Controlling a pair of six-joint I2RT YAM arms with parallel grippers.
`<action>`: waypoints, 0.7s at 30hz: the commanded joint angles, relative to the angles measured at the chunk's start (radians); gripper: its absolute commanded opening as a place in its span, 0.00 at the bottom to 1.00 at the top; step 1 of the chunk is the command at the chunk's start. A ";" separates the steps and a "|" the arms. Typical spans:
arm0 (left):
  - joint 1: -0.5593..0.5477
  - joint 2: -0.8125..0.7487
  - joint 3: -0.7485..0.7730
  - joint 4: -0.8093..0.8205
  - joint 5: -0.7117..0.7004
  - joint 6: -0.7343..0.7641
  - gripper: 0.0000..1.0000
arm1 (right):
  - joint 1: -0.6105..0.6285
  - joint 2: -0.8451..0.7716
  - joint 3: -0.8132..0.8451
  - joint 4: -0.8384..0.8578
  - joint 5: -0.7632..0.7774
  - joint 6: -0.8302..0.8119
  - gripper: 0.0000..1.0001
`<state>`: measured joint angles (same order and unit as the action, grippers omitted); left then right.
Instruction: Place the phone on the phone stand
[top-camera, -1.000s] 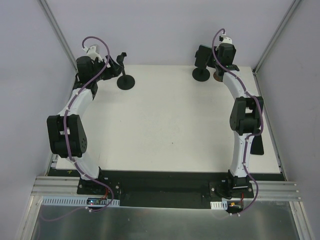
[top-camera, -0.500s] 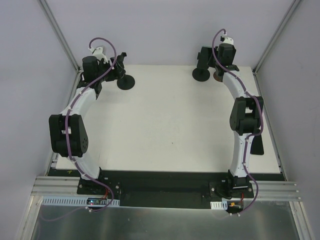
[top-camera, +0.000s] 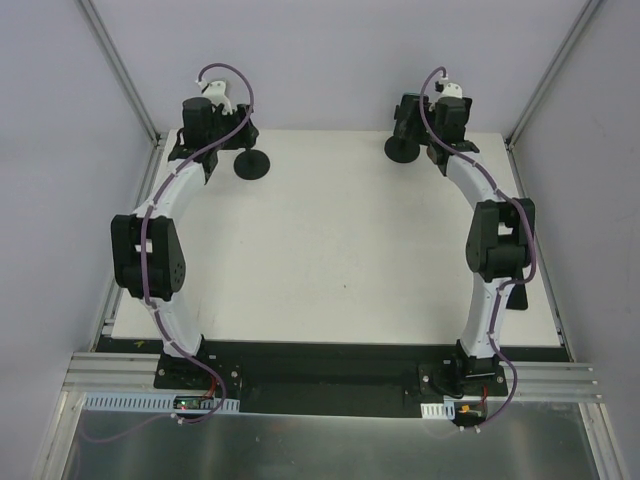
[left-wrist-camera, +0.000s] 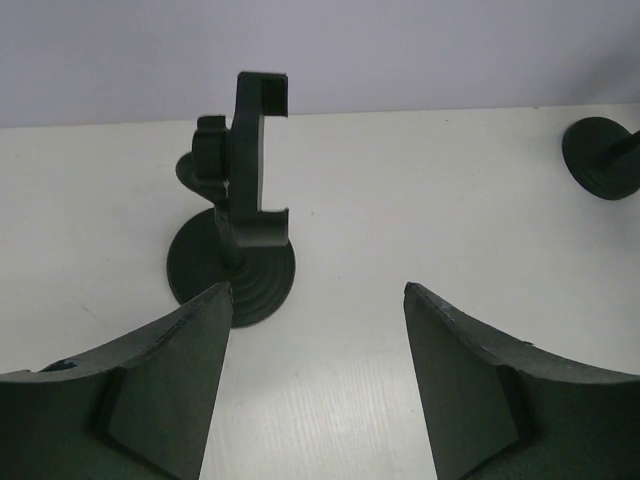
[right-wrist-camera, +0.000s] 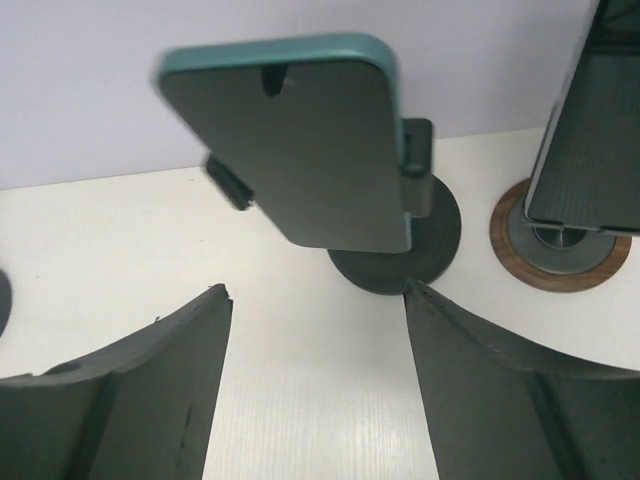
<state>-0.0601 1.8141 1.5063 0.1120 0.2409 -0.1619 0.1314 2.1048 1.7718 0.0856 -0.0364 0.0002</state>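
We see the phone (right-wrist-camera: 300, 150) seated, tilted, in its stand (right-wrist-camera: 435, 235) at the far right of the table (right-wrist-camera: 300, 340). The right gripper (right-wrist-camera: 317, 292) hangs released just before it, jaws apart, touching nothing. The left gripper (left-wrist-camera: 318, 290) is likewise open and bare, facing an empty stand (left-wrist-camera: 240, 200) at the far left.

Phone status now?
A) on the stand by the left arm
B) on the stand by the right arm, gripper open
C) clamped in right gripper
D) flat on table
B: the right wrist view shows the phone mounted on the phone stand, with the right gripper open and clear of it.
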 joint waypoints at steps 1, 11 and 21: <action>-0.014 0.060 0.133 -0.043 -0.103 0.074 0.66 | 0.028 -0.146 -0.020 0.114 -0.033 -0.039 0.73; -0.073 0.169 0.262 -0.067 -0.236 0.150 0.59 | 0.056 -0.226 -0.078 0.152 -0.051 -0.040 0.74; -0.086 0.215 0.313 -0.077 -0.305 0.183 0.38 | 0.096 -0.266 -0.101 0.155 -0.046 -0.071 0.74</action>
<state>-0.1390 2.0224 1.7725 0.0330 -0.0082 -0.0109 0.2131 1.9072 1.6714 0.1894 -0.0689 -0.0448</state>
